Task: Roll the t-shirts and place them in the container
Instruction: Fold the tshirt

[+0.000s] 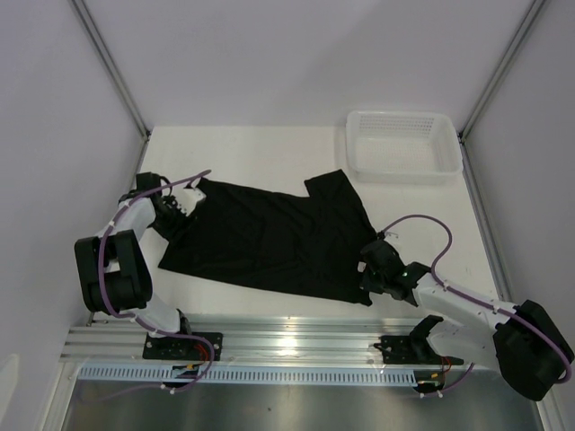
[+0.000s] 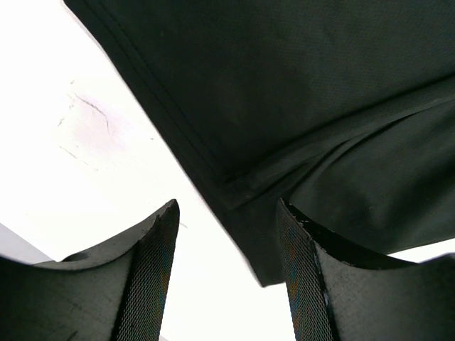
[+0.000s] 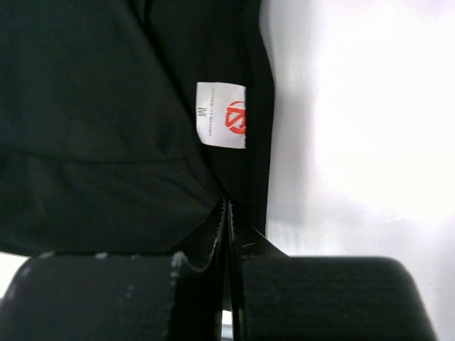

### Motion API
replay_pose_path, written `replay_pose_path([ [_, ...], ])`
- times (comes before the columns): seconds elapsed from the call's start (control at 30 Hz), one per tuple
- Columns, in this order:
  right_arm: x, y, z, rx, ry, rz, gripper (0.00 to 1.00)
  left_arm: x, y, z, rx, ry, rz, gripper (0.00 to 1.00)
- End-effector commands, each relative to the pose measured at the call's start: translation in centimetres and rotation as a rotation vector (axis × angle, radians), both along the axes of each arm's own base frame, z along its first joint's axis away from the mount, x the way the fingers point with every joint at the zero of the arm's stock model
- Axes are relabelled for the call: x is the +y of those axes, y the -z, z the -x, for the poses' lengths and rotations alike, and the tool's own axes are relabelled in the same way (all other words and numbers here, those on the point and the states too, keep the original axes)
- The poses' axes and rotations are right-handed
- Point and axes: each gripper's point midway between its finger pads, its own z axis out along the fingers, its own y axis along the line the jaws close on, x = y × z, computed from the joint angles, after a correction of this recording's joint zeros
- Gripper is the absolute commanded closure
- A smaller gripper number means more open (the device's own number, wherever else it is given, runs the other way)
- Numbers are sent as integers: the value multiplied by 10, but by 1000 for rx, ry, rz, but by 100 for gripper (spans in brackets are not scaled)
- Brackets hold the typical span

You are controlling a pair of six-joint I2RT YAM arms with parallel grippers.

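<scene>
A black t-shirt lies spread flat across the white table. My left gripper is at its far left edge. In the left wrist view that gripper stands open low over the table, and a hemmed corner of the shirt reaches in between the fingers, close to the right finger. My right gripper is at the shirt's near right edge. In the right wrist view its jaws are shut together on the shirt's edge, just below the white neck label, and the cloth puckers toward the tips.
A white mesh basket stands at the back right corner, just beyond the shirt's sleeve. White walls close in the table on three sides. The aluminium rail with the arm bases runs along the near edge.
</scene>
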Motion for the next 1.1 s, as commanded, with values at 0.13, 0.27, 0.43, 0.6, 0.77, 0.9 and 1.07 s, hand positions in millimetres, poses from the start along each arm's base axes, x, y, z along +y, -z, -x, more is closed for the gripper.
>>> replay_pose_path([
  [0.13,-24,-4,-12,-5,28,82,100,-11,-13,1,-86,205,8,39],
  [0.27,-28,-6,-14,-10,37,84,100,-15,-4,9,-46,254,28,39],
  [0.43,-29,-5,-15,-7,36,82,100,-22,-1,7,-5,289,51,38],
  [0.6,-27,-3,-16,-2,31,77,100,-23,9,2,-8,287,25,40],
  [0.77,-28,-2,-14,3,31,80,100,-22,10,-9,-8,236,39,40],
  [0.9,-29,0,-13,4,34,83,100,-32,17,-3,27,260,62,40],
  [1.07,-31,1,-12,10,38,85,100,-33,20,-5,27,258,62,61],
])
